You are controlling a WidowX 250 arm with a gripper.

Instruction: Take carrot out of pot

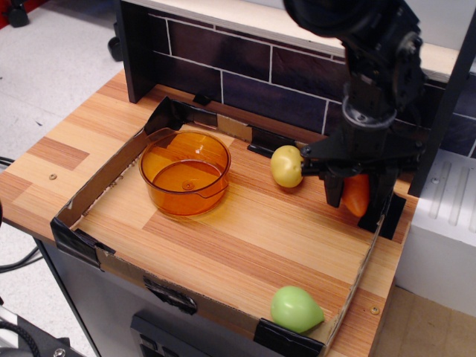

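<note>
The amber translucent pot stands empty at the left of the cardboard tray. My gripper is over the tray's right side, far from the pot, shut on the orange-red carrot. The carrot hangs between the black fingers, pointing down, close to the tray's right wall. I cannot tell whether its tip touches the wood.
A yellow lemon-like toy lies left of the gripper. A green pear-like toy sits in the front right corner. The low cardboard tray wall rings the work area. A dark tiled backsplash rises behind.
</note>
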